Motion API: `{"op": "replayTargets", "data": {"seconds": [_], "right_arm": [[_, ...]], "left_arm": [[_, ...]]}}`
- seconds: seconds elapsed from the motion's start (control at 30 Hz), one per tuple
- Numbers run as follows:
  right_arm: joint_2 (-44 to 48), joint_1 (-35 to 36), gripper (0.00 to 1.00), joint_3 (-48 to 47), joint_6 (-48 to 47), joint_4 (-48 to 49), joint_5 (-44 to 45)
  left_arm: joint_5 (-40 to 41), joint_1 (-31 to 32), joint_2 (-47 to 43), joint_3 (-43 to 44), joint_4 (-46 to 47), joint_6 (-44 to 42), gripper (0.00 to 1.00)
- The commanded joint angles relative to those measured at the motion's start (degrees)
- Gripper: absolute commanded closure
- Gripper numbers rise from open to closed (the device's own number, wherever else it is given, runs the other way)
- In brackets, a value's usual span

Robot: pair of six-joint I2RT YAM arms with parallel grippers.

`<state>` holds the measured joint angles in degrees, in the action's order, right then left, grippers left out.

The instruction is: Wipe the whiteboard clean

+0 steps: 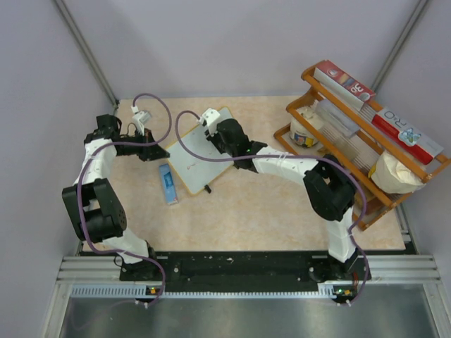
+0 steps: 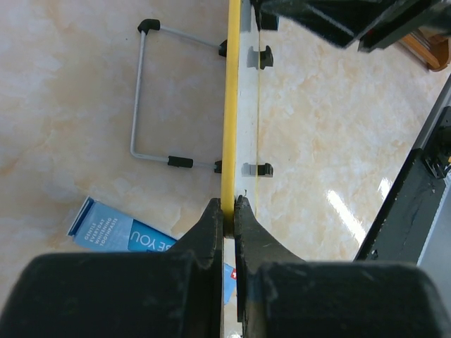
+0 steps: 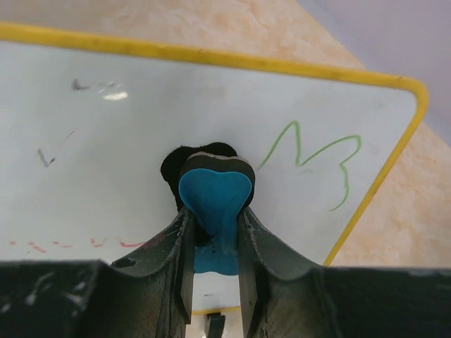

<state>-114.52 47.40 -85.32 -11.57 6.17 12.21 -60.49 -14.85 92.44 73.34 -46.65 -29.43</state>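
Note:
The whiteboard (image 1: pixel 189 167) lies tilted on the table, propped on a wire stand (image 2: pixel 141 91). My left gripper (image 1: pixel 161 148) is shut on its yellow frame (image 2: pixel 231 105) at the left edge, which the left wrist view shows edge-on between the jaws (image 2: pixel 227 209). My right gripper (image 1: pixel 217 141) hangs over the board's upper part, shut on a blue eraser (image 3: pixel 215 191) whose black felt presses on the white surface (image 3: pixel 141 127). A green scribble (image 3: pixel 310 151) sits to the eraser's right, red marks (image 3: pixel 70 245) low on the left, and faint grey marks (image 3: pixel 77 86) higher up.
A narrow blue marker box (image 1: pixel 168 184) lies on the table just in front of the board's left end, also under my left gripper (image 2: pixel 113 229). A wooden rack (image 1: pixel 338 151) with boxes, a tub and a bag fills the right side.

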Motion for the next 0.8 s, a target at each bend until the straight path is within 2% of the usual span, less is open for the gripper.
{"op": "replayTargets", "data": {"seconds": [0.0,0.43,0.77], "right_arm": [[-0.88,-3.44,1.00,-4.94,-0.29,2.44,0.10],[-3.87,-8.55,1.00,-7.14,-1.17,3.67,0.71],[-3.08,-8.11,1.00,-8.55,1.73,1.04,-2.71]], "left_arm": [[3.18,1.58,0.37,-1.18,-2.39,-6.69,1.00],[3.80,1.58,0.46,-1.18,-1.51,-6.60,1.00],[3.89,1.49,0.72,-1.27,-1.69,-6.69,1.00]]}}
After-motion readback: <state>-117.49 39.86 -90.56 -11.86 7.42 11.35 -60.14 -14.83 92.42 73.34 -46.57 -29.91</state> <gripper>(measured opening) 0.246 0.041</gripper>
